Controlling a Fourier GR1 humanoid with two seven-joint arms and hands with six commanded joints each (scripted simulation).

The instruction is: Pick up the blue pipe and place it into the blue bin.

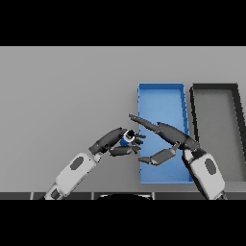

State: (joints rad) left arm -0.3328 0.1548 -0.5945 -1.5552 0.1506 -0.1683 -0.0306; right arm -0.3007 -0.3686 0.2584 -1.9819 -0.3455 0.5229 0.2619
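Gripping blue pipe point(127, 137) — left hand point(116, 141) beside blue bin point(161, 89) — right hand point(163, 134) spread.

A black bin point(215, 86) with a grey floor is seen on the grey worktop point(62, 96), at the right edge.

A plain grey table point(57, 96) fills the view under even light.

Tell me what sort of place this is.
Likely a bare sorting workstation: a plain grey table holding an open blue rectangular bin beside a dark grey bin, while the left hand holds a small blue pipe near the open right hand.
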